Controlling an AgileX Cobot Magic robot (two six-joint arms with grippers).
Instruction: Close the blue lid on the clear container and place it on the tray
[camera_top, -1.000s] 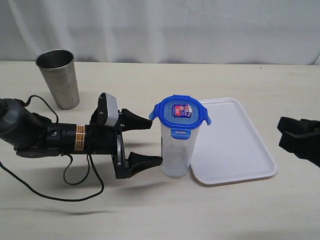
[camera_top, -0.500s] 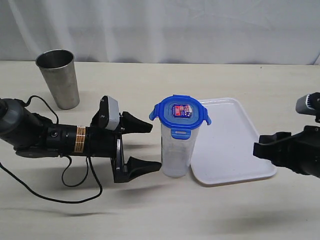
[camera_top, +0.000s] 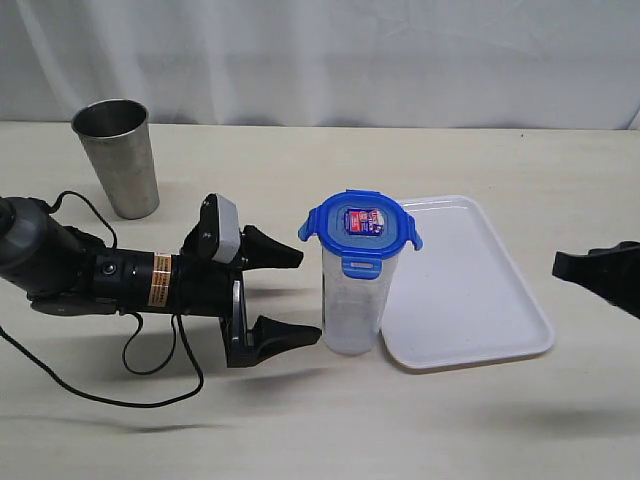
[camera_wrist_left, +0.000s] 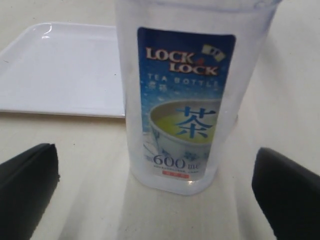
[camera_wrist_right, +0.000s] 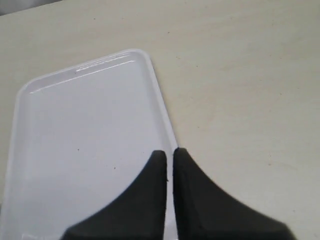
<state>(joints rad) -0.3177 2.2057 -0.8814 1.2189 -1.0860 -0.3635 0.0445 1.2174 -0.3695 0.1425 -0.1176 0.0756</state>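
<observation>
The clear container (camera_top: 351, 300) stands upright on the table just left of the tray (camera_top: 470, 300), with the blue lid (camera_top: 361, 228) sitting on top. My left gripper (camera_top: 308, 295) lies on its side to the container's left, open, one finger on each side of the container's near face without touching it. In the left wrist view the container's label (camera_wrist_left: 187, 95) fills the middle and the fingers (camera_wrist_left: 30, 175) show at the frame's edges. My right gripper (camera_top: 562, 266) hangs at the right, beyond the tray's edge. Its jaws (camera_wrist_right: 170, 152) are shut on nothing, clear of the tray's rim (camera_wrist_right: 162, 107).
A steel cup (camera_top: 117, 158) stands at the back left. A black cable (camera_top: 150, 372) loops on the table under the left arm. A white curtain closes off the back of the table.
My right gripper has gone from open to shut and drawn back toward the right edge. The left gripper has shifted only slightly. Container and lid have not moved.
</observation>
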